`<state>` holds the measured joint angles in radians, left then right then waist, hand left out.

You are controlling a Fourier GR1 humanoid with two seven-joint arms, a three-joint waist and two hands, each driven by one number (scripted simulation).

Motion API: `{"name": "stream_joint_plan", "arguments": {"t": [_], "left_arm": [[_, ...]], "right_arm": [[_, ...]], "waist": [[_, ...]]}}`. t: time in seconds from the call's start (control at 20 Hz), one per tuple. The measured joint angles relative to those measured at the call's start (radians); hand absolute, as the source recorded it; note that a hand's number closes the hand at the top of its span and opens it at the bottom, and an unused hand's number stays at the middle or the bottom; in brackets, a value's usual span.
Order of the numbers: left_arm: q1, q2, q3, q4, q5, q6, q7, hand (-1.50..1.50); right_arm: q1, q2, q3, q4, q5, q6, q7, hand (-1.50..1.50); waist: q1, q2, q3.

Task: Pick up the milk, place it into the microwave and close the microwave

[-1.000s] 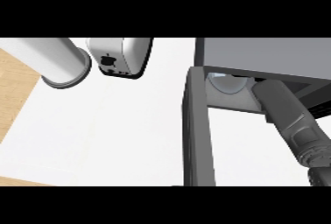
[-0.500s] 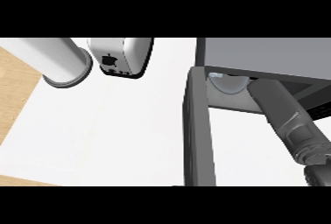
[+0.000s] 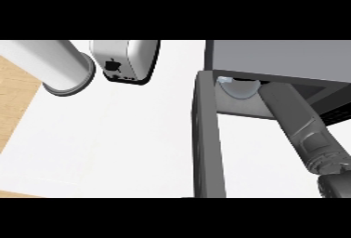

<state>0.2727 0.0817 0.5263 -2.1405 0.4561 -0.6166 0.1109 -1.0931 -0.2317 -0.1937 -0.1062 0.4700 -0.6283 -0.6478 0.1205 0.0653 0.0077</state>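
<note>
Only a bit of the pale blue milk carton can be seen, inside the microwave (image 3: 274, 56) at the left edge of the glass plate. The microwave stands at the upper right, its grey top facing up and its cavity open toward the lower edge. Just inside the cavity's left part lies a pale round glass plate (image 3: 238, 87). The right forearm (image 3: 298, 125) slants up from the lower right corner into the cavity, its upper end passing under the microwave's top just right of the plate. The right hand is hidden inside, so whether its fingers are spread, pressed together or pinching something cannot be told. The door (image 3: 208, 139) stands open, a dark grey slab running from the microwave's left front corner down to the lower edge. Left of the microwave, on the white counter (image 3: 116, 139), are a white box with a dark logo (image 3: 125, 60) and, further left, a white cylinder (image 3: 58, 65). The left hand does not show.
</note>
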Motion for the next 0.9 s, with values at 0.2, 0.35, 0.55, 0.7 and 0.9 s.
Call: {"name": "stream_joint_plan", "arguments": {"t": [0.2, 0.35, 0.55, 0.7, 0.9], "left_arm": [[0.002, -0.004, -0.037, 0.003, 0.002, -0.034, -0.001, -1.5], [0.0, -0.019, -0.065, 0.001, -0.008, -0.048, -0.005, -1.5], [-0.008, -0.043, -0.108, 0.001, -0.037, -0.053, -0.003, -1.5], [-0.014, -0.05, -0.132, -0.005, -0.047, -0.056, 0.006, 1.5], [-0.016, -0.067, -0.192, -0.018, -0.069, -0.042, 0.026, 1.5]], "right_arm": [[0.015, 0.011, -0.041, -0.007, -0.041, 0.08, -0.051, -1.5], [0.038, 0.016, -0.078, -0.014, -0.08, 0.148, -0.1, -1.5], [0.058, 0.035, -0.125, -0.015, -0.128, 0.231, -0.138, -1.5], [0.086, 0.035, -0.157, -0.013, -0.164, 0.317, -0.164, -1.5], [0.122, 0.053, -0.191, -0.013, -0.209, 0.436, -0.195, -1.5]], "waist": [[-0.015, -0.007, -0.002], [-0.029, -0.014, -0.002], [-0.047, -0.021, -0.003], [-0.059, -0.03, -0.004], [-0.077, -0.041, -0.005]]}}
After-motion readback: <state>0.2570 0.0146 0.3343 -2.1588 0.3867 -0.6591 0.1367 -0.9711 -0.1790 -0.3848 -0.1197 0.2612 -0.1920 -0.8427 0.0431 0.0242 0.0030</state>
